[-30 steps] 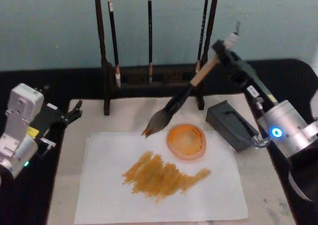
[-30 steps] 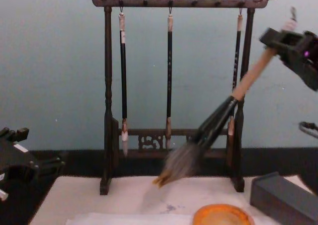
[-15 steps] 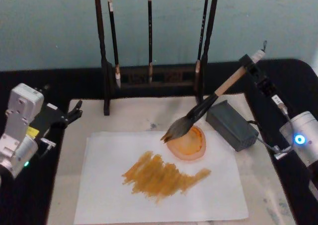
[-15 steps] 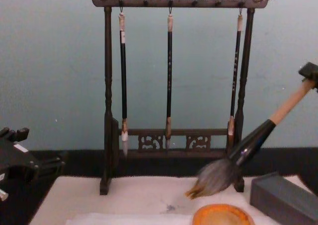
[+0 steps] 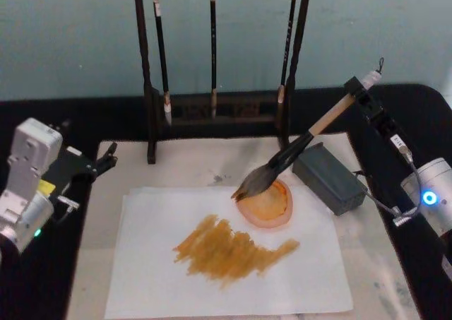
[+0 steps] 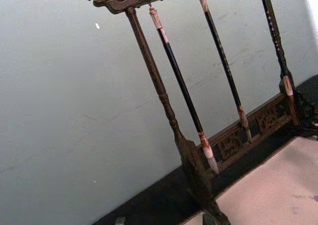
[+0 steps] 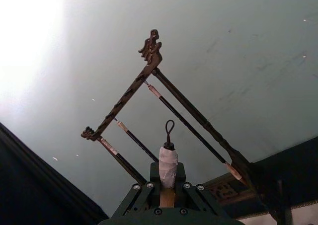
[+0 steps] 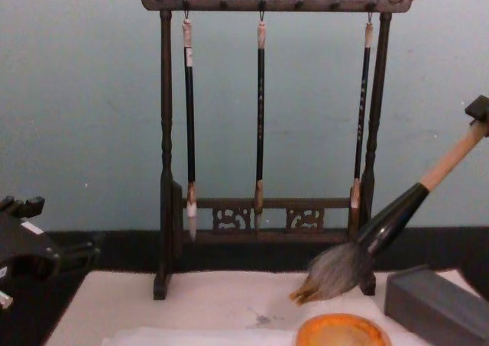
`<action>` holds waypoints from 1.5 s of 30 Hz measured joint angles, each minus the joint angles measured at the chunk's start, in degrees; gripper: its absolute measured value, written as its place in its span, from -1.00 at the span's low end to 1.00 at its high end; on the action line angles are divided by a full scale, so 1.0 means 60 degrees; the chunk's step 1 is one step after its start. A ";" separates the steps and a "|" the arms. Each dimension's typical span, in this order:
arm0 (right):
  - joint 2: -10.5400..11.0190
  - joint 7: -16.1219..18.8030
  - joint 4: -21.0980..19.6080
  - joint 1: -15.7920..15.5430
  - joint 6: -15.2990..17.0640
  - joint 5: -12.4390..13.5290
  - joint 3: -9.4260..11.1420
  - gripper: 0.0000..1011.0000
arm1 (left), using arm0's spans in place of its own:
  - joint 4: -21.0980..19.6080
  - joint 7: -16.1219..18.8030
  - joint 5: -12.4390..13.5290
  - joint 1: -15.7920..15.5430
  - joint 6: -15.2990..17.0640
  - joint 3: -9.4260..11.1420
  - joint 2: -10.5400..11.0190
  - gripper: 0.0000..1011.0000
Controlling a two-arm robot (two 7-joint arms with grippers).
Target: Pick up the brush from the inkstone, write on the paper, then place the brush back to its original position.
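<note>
your right claw (image 5: 359, 91) is pinched tight on the smooth tan wood at the top of the brush (image 5: 293, 156), just under its white cap. the brush slants down from the claw, its bushy grey hairs just over the round orange dish (image 5: 272, 208) on the flat white paper (image 5: 155, 263). your left claw (image 5: 102, 162) sits far left.

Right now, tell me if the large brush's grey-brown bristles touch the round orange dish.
Apart. In the chest view the brush, held by the right gripper, hangs its bristles above the dish, pale table between.
</note>
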 joint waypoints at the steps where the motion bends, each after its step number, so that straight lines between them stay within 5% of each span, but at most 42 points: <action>1: -0.0002 -0.0002 -0.0001 -0.0001 0.0000 -0.0001 -0.0001 -0.68 | 0.0000 0.0000 0.0000 0.0000 0.0000 0.0000 0.0000 1.00; 9: 0.0014 -0.0003 -0.0001 0.0000 0.0011 0.0004 -0.0014 -0.68 | 0.0000 0.0001 -0.0001 0.0000 0.0000 -0.0001 0.0000 1.00; 17: 0.0254 -0.0180 0.0489 0.0220 0.0559 0.0879 0.0119 -0.68 | 0.0000 0.0001 0.0000 0.0000 0.0000 0.0000 0.0000 1.00; 26: 0.0438 -0.0260 0.1202 0.0642 0.0699 0.1378 0.0204 -0.68 | 0.0000 0.0000 0.0000 0.0000 0.0000 0.0000 0.0000 1.00; 45: 0.0407 -0.0715 0.3040 0.2005 0.1457 0.2158 -0.0544 -0.68 | 0.0000 0.0000 0.0000 0.0000 0.0000 -0.0001 0.0000 1.00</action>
